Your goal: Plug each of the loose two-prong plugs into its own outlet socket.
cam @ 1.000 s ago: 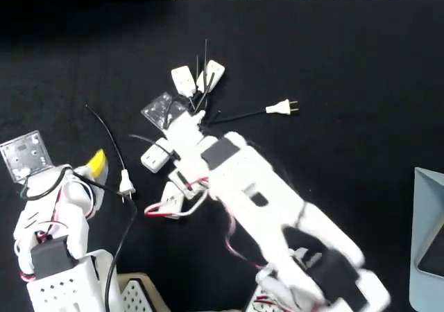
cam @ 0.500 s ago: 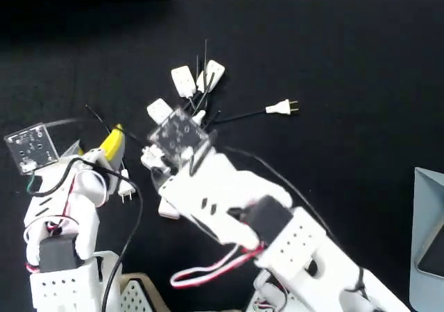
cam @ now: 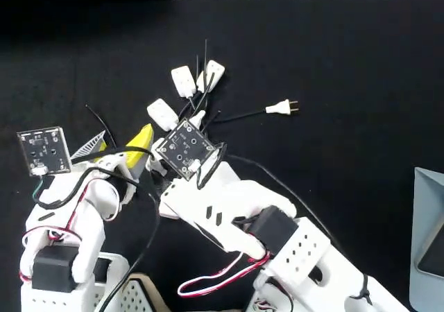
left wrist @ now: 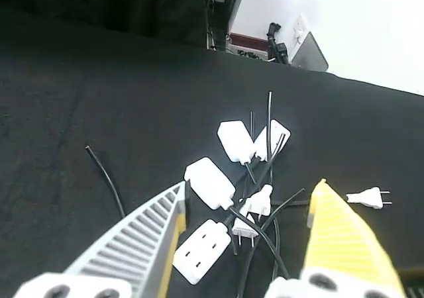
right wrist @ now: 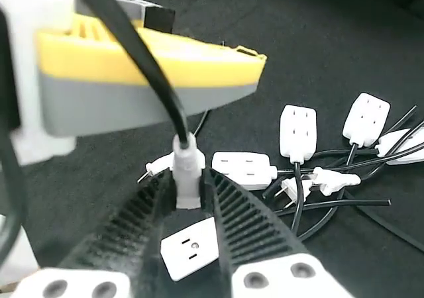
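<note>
A: Where is your plug (right wrist: 187, 162)?
B: Your right gripper (right wrist: 187, 182) is clamped on it, well above the outlet sockets (right wrist: 189, 246); your left gripper (left wrist: 250, 184) hangs close by, jaws wide apart.
A: Room to move?
B: The black table (cam: 347, 62) runs wide between the lone plug (cam: 281, 107) and the bin (cam: 427, 236).

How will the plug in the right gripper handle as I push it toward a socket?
The two-prong plug looks small, rigid and light, so the right gripper, shut on it, should hold firmly. Its thin black cord bends away stiffly and may tug it sideways. The loose outlet socket nearest would probably slide.
</note>
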